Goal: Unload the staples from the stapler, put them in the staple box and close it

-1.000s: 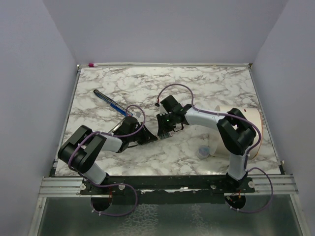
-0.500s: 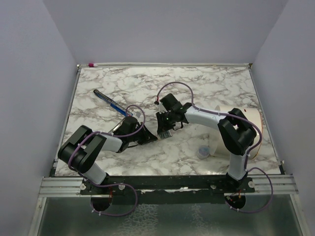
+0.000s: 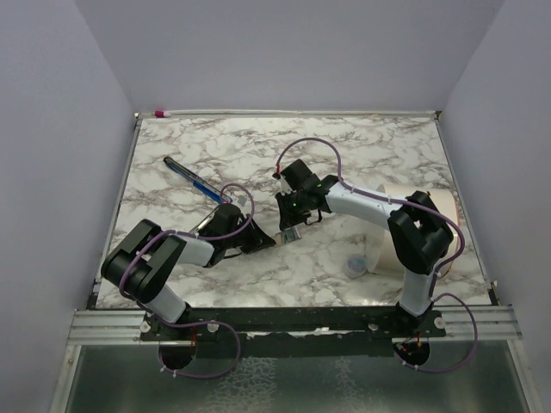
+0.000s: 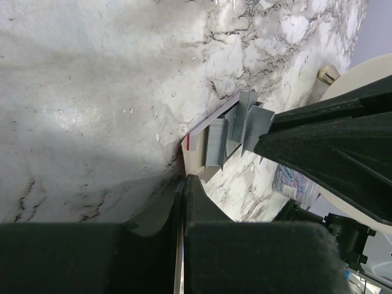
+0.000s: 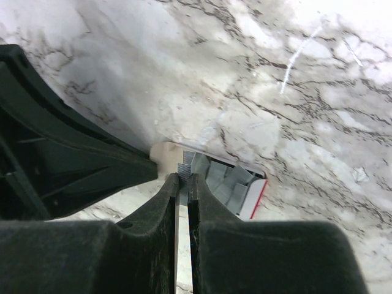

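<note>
Black fingers of the right gripper (image 5: 182, 179) are drawn nearly together, with only a thin slit left, and a narrow grey strip of the staples (image 4: 215, 142) sits pinched in that slit at the very tips. The tips reach down at the near left corner of a small white box (image 5: 251, 199) with a red edge. More strips lie in this box, some flat and some tilted up against one another. From the left, the left gripper (image 4: 184, 184) lies low over the marble table (image 3: 362, 155) with its fingers pressed tight together and holding nothing. Its tip meets the beige corner of the same box, touching it or just beside it. The two grippers come together over the box, slightly left of the table's middle and toward the near side. The stapler can be picked out only in the top view. Farther left and farther back, well apart from the box, the long blue-black stapler (image 3: 191, 178) lies at a slant. To the right, past the right arm's forearm, a large white roll (image 3: 435, 211) stands near the right edge, with a small clear tub (image 3: 355, 265) of coloured bits just beside it on the near side.
</note>
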`<state>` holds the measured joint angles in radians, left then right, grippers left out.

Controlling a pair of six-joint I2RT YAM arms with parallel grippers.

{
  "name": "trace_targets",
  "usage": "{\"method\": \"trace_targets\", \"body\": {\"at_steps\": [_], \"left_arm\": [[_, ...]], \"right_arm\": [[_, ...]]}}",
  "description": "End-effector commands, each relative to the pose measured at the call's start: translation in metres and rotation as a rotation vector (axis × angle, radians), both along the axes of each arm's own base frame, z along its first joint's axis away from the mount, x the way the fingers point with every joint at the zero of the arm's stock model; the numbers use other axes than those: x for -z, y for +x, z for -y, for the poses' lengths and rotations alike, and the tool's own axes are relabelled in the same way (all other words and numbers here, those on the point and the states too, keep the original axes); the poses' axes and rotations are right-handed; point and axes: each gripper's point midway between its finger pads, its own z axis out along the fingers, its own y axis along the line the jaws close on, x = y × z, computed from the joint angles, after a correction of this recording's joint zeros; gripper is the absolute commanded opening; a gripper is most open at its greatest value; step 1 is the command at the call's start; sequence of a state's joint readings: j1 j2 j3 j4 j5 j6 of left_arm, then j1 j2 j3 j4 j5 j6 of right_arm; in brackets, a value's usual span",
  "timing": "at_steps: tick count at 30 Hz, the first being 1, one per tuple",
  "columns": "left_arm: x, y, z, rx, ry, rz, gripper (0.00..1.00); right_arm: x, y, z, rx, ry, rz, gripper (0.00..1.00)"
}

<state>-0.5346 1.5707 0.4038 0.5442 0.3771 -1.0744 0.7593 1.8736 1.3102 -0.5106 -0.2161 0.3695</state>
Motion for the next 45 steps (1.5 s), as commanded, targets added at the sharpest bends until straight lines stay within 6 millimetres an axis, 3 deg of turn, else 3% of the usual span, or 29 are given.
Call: {"method": "trace_targets", "body": {"at_steps": [1,9,14,32,45], "left_arm": [[-0.014,0.003,0.007,0.028,-0.023,0.039,0.0],[-0.014,0.004,0.007,0.025,-0.024,0.039,0.0],[-0.015,0.003,0.006,0.023,-0.024,0.038,0.0],[-0.015,0.003,0.007,0.02,-0.029,0.04,0.0],[-0.015,0.002,0.008,0.022,-0.03,0.038,0.0]], "right_arm": [[-0.009,0.009,0.011,0.033,-0.062,0.051,0.04],[-0.014,-0.003,-0.014,-0.053,0.075,0.008,0.04],[0.001,-0.005,-0.011,-0.059,0.043,-0.017,0.04],[0.023,-0.009,-0.001,-0.067,-0.047,-0.029,0.04],[-0.008,0.004,0.002,-0.028,-0.059,0.052,0.04]]}}
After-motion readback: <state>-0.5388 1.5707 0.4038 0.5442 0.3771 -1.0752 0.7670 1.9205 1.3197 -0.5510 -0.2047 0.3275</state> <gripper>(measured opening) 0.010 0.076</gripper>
